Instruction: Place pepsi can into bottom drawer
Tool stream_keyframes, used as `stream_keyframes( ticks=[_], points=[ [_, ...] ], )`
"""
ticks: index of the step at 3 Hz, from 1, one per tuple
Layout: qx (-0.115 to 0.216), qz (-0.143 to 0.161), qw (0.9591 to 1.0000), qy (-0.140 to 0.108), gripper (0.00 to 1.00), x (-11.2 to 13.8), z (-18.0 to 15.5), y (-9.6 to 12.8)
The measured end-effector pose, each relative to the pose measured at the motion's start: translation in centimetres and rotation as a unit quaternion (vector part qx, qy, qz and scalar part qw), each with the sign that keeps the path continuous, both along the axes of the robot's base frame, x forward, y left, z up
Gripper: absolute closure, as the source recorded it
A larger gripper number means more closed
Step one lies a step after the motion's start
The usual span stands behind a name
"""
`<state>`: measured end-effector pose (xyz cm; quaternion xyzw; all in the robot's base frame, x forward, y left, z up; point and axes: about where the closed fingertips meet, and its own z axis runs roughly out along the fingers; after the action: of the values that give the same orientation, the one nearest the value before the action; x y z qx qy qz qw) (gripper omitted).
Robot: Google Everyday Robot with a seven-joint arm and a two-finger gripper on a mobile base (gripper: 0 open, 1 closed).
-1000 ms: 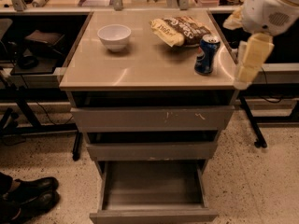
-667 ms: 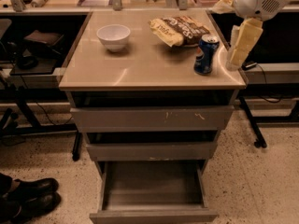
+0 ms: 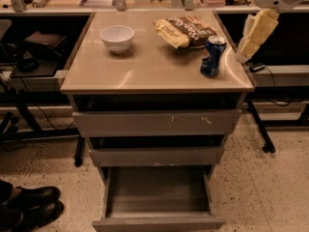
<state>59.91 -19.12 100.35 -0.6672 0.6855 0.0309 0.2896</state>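
Pepsi can (image 3: 212, 56) standing on cabinet top (image 3: 145, 69), near 4 o'clock corner, at 5 o'clock from chip bag (image 3: 186, 31). Gripper (image 3: 243, 56) at 3 o'clock of can, just beside it, not touching; open. Bottom drawer (image 3: 157, 192) pulled out at 6 o'clock of cabinet. White bowl (image 3: 117, 36) at 10 o'clock on top.

Pepsi can (image 3: 213, 56): blue, silver top, upright on the cabinet (image 3: 154, 69) top near its right front corner. Bottom drawer (image 3: 157, 192): lowest of the cabinet's three, pulled out, grey-brown, interior flat and bare. Gripper (image 3: 251, 38): pale yellow, just off the cabinet's right edge, beside the can, apart from it.
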Motion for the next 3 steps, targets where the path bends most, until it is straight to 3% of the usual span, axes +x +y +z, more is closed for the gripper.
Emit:
stream_keyframes(
  ticks=[1,2,3],
  points=[
    [0.090,-0.038,0.9951,-0.014,0.00,0.8,-1.3,-2.2],
    [0.161,-0.093,0.9816,-0.044,0.00,1.9,-1.8,-5.8],
    [0.188,-0.135,0.9708,-0.064,0.00,3.6,-2.6,-8.0]
  ],
)
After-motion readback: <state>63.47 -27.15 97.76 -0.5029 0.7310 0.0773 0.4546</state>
